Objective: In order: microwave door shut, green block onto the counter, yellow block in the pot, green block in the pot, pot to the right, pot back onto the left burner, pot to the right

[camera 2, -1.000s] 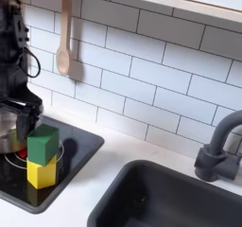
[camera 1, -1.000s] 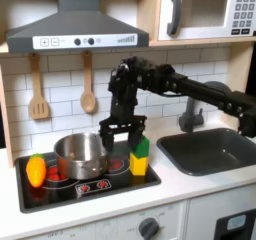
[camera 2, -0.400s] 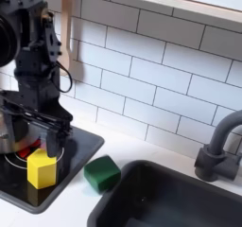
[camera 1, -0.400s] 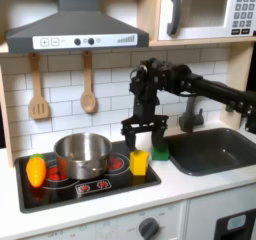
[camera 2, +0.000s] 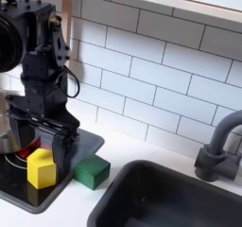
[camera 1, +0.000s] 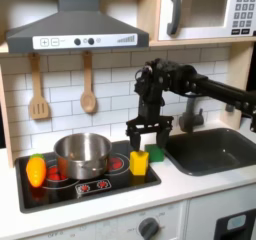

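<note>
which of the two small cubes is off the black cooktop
The small green cube; it lies on the pale counter, while the small yellow cube sits on the cooktop.

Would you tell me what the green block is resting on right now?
In the second exterior view the green block lies on the pale counter, just off the black cooktop corner, beside the yellow block. Its underside is hidden.
</note>
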Tool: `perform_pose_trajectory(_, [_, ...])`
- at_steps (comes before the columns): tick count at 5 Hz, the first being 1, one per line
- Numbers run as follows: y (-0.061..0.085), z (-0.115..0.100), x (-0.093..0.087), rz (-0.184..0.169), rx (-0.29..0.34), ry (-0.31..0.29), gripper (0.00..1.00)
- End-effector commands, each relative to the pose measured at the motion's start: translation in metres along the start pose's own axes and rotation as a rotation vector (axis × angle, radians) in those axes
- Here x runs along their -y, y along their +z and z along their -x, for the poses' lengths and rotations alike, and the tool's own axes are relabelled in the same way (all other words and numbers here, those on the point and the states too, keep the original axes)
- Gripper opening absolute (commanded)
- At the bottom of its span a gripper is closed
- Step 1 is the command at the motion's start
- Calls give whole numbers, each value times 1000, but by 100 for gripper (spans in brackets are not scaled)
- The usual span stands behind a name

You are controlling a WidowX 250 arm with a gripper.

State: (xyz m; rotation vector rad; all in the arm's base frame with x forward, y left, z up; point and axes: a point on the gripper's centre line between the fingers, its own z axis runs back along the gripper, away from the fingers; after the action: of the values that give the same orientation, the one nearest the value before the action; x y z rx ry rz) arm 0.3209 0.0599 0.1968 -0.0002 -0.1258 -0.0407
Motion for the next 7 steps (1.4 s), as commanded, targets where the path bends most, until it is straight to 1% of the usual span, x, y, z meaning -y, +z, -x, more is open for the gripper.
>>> perform_pose_trajectory(1, [-8,-1,-5,-18,1,16,100])
perform_pose_trajectory(2, [-12,-6,-5,-16,3,25,100])
perform_pose_trajectory(3, [-21,-6,-4,-14,-15,28,100])
perform_pose_trajectory(4, [-30,-7,-8,-20,-29,28,100])
perform_pose_trajectory(5, [-37,-10,-9,-24,-34,24,100])
perform_pose_trajectory(7, [-50,-9,-8,-19,-62,16,100])
